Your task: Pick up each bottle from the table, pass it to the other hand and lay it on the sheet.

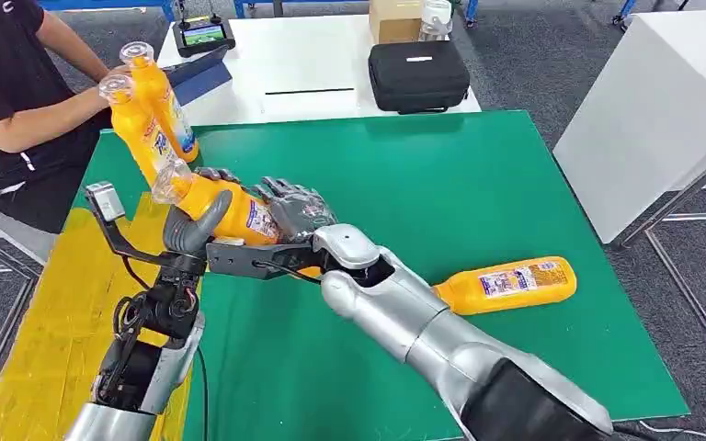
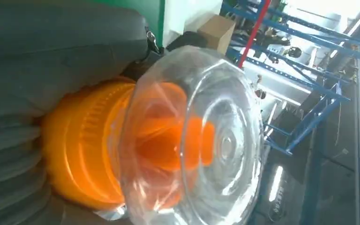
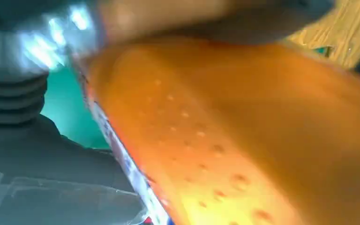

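An orange bottle [image 1: 230,209] with a clear cap hangs tilted over the left part of the green table [image 1: 441,184]. My left hand [image 1: 191,230] grips it near the neck, thumb across the body. My right hand [image 1: 296,209] is open at the lower body. In the left wrist view the clear cap of the bottle [image 2: 192,140] faces the camera beside my left hand [image 2: 28,93]. The right wrist view has the bottle's orange side [image 3: 243,131] pressed close against my right hand [image 3: 14,93]. A second orange bottle [image 1: 507,285] lies on its side at the right. The yellow sheet [image 1: 51,322] lies at the left.
A person [image 1: 9,101] sits at the far left, beside two upright orange bottles [image 1: 152,106] at the table's corner. Behind stands a white table [image 1: 313,64] with a black case [image 1: 418,75], a cardboard box [image 1: 395,18] and a controller [image 1: 202,35]. A white cabinet [image 1: 662,119] stands at the right.
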You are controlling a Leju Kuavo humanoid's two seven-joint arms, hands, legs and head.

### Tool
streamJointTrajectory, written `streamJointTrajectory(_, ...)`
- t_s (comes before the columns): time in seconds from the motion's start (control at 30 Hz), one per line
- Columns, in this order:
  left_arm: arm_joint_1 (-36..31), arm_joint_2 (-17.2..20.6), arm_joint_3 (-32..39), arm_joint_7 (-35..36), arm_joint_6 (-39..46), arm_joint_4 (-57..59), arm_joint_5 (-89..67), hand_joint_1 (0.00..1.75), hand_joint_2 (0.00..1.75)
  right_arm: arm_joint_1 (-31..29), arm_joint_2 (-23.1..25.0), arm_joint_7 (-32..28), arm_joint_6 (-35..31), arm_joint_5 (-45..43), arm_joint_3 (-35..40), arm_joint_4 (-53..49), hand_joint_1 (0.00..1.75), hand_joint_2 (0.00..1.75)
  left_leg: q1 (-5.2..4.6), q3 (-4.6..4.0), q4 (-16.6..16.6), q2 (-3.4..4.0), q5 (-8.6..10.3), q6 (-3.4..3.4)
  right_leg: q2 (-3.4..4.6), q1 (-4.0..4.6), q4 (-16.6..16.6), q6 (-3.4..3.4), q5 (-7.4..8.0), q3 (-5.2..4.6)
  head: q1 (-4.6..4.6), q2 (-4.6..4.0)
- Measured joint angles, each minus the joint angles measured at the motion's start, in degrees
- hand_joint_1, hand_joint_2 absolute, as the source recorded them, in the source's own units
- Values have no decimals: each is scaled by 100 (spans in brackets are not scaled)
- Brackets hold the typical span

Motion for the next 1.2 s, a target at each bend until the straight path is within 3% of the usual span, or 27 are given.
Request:
streamJointTrajectory(0.17, -35, 0, -4, -57, 92, -20, -169, 175, 175, 97, -2, -31, -2, 164, -225, 0, 0, 0, 2, 0, 0, 0, 0, 0, 0, 1, 0, 0, 0, -1, 0, 0)
streamJointTrajectory(0.3, -42, 31, 15, -389, 634, -127, -862, 175, 175, 346, -85, -107, -2, 488, -544, -234, 0, 0, 2, -3, -1, -2, 0, 0, -1, 2, 1, 0, 0, 1, 2, 0)
streamJointTrajectory(0.67, 146, 458, 638, -1057, 2090, -271, -2925, 175, 175, 1540, -946, -832, -74, 505, -1464, -2028, 0, 0, 2, -11, 0, -6, -1, 0, -9, 1, 0, 0, -1, -1, 2, 0)
streamJointTrajectory(0.9, 180, 625, 785, -1231, 3236, -271, -4398, 175, 175, 1910, -1338, -929, -70, 275, -1845, -2643, 0, 0, 1, -12, 0, -6, -1, 1, -11, 1, -1, 0, -1, -1, 2, 0)
streamJointTrajectory(1.03, 229, 713, 780, -1252, 4112, -267, -5803, 175, 175, 2147, -1530, -986, -120, 203, -2019, -2868, 0, 0, 1, -11, 0, -6, -1, 1, -10, 0, -1, 0, -1, -2, 0, 0)
streamJointTrajectory(1.2, 433, 734, 769, -743, 4649, -232, -9306, 175, 175, 2466, -1775, -999, -160, 168, -2286, -3222, 0, 0, -1, -13, 0, -7, -3, 2, -12, -1, -2, 0, -2, -2, -2, 0)
